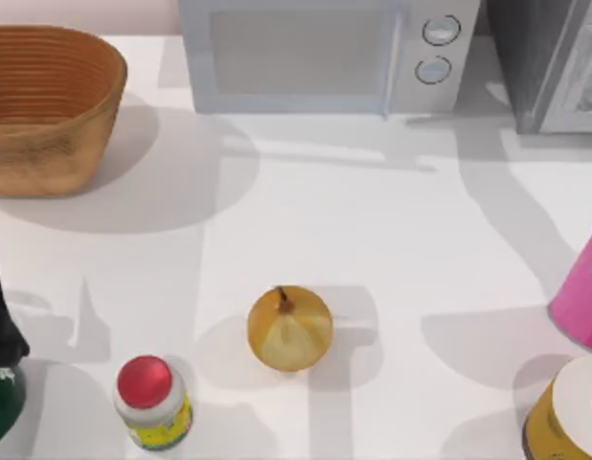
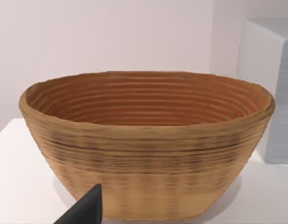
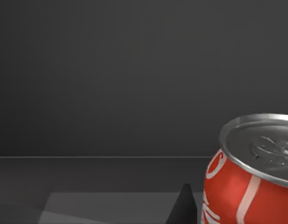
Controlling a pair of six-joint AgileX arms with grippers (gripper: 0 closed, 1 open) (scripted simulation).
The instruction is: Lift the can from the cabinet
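Red can (image 3: 249,175) upright inside the dark cabinet (image 1: 550,62) — right fingertip (image 3: 183,207) (black) just beside it.

Basket (image 1: 47,105) sat far-left on the counter (image 1: 373,211); microwave (image 1: 315,53) behind; onion (image 1: 289,329) near-centre; red-capped bottle (image 1: 152,402) beside it.

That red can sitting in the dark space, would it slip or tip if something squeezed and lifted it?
The can has smooth, glossy red sides, so it may slip under a light squeeze. It stands upright on a flat dark floor, so it probably stays steady unless pushed near the silver lid. Its round wall suggests it would roll if knocked over.
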